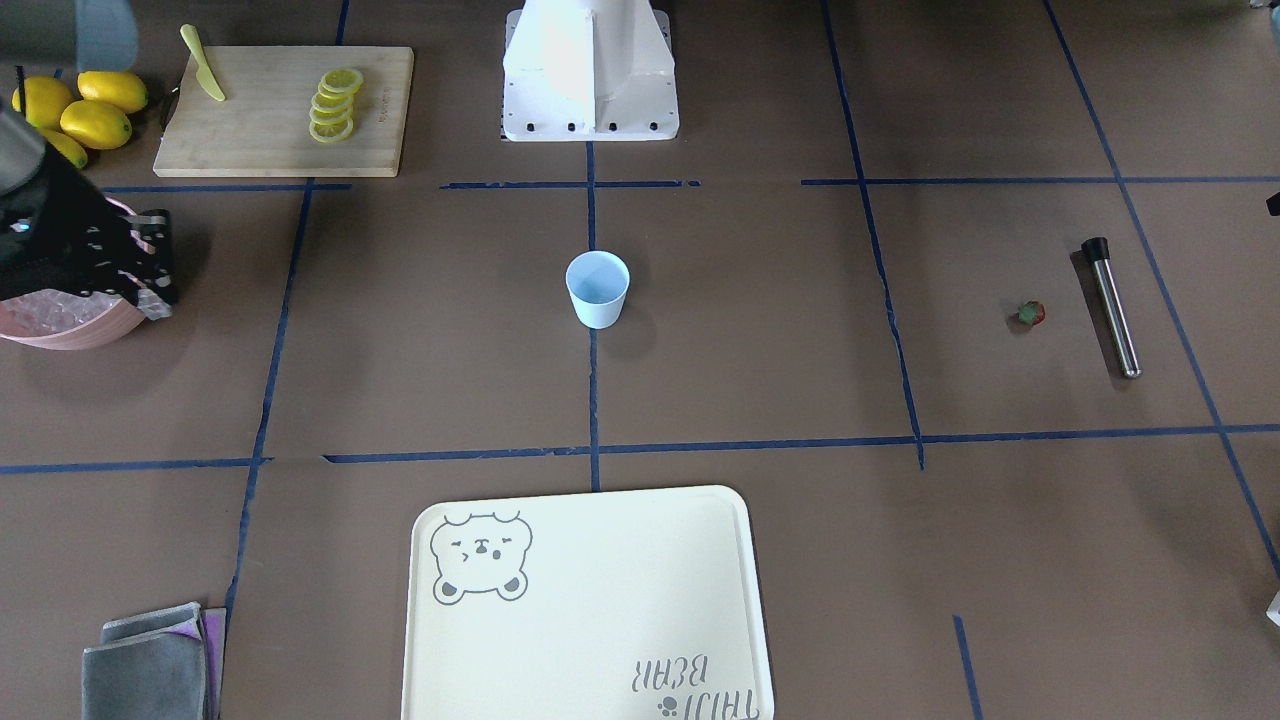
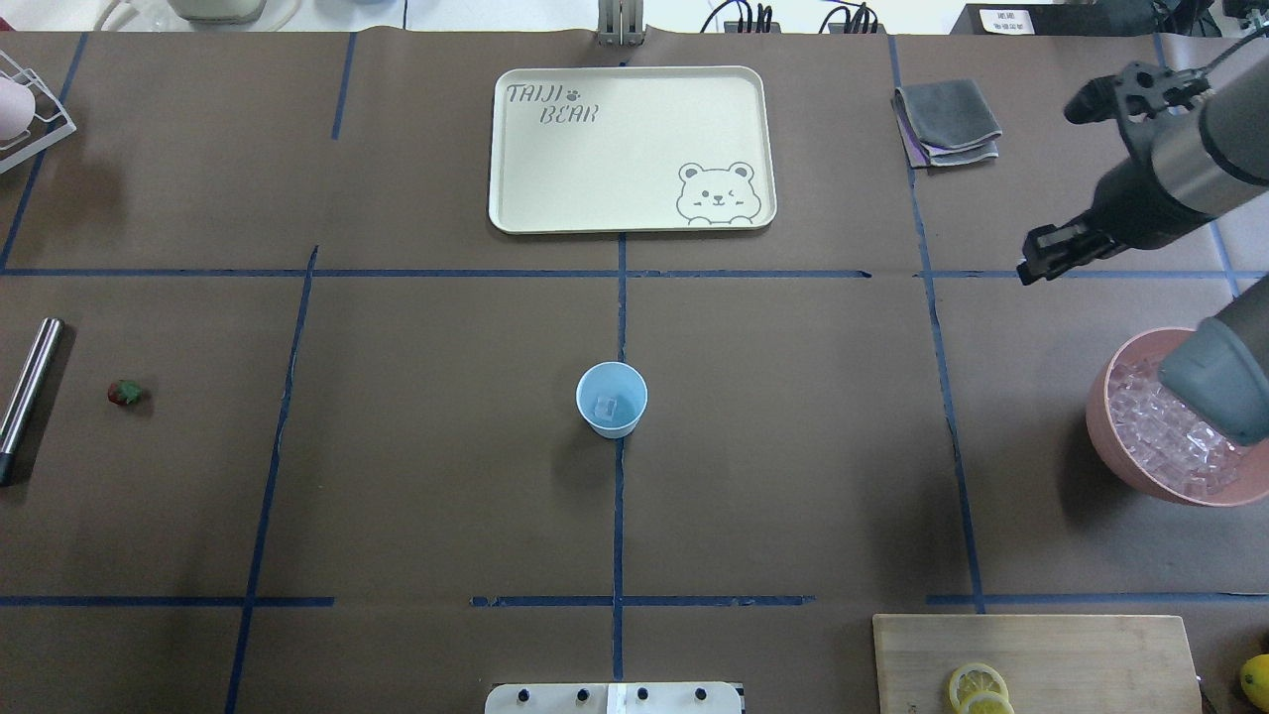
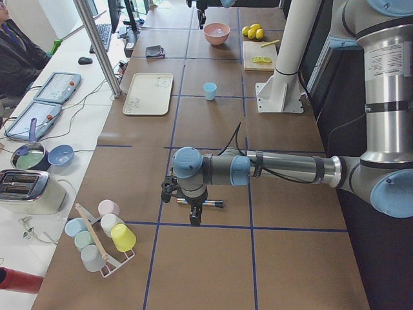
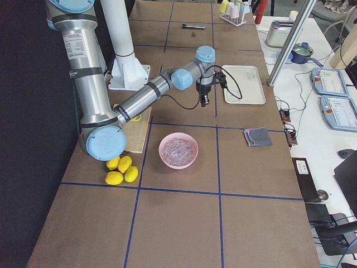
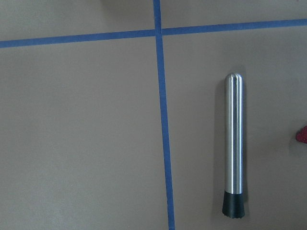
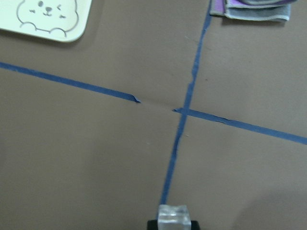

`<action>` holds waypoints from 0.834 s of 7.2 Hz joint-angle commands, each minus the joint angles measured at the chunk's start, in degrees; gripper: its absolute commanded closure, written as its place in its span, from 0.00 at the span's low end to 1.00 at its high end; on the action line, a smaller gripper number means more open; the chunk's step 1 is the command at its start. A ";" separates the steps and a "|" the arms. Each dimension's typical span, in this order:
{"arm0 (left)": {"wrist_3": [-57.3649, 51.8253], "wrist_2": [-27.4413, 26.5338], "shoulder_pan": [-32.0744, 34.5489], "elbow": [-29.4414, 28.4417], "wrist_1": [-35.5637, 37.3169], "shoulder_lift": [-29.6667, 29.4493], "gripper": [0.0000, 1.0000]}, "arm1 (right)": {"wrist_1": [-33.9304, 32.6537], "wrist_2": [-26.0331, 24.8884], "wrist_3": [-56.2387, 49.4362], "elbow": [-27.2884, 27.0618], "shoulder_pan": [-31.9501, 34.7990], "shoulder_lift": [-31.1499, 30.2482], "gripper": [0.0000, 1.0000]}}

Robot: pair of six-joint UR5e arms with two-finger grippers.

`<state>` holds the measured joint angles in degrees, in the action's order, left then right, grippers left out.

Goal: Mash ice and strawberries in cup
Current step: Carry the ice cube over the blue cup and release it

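One ice cube [image 6: 173, 218] sits clamped in the right gripper [image 2: 1033, 266] near the pink bowl [image 2: 1094, 402], the cup [image 2: 612, 400] stands mid-table, the strawberry [image 2: 125, 393] lies near the muddler [image 2: 30, 387], and the left gripper [image 3: 194, 218] hovers over that muddler, jaws impossible to read.

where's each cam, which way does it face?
Front-facing: across table, facing robot base.
Overhead: behind robot, down on cup; right arm enters right.
Exterior left: table's left end, looking along it; left arm near.
Exterior right: right end; right arm near.
Left wrist: straight down on muddler; no robot parts.
Right wrist: down at table; fingers hold ice cube.
Shared: front-facing and overhead both show cup.
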<state>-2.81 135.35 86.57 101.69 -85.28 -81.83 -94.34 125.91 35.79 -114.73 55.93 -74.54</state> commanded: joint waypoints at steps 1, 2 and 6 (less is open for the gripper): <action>-0.09 0.00 0.00 0.00 -0.15 -0.09 0.00 | -7.08 -8.87 16.34 1.86 -11.14 13.23 0.99; -0.09 0.00 0.00 0.00 -0.24 -0.09 0.00 | -7.09 -11.19 21.90 4.92 -15.19 17.81 0.99; -0.18 0.00 0.00 -0.09 -0.24 0.00 0.00 | -7.09 -22.79 36.70 17.83 -29.18 33.73 0.99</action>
<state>-2.98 135.35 86.57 101.61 -85.55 -81.85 -101.44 106.54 68.54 -101.61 30.59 -45.57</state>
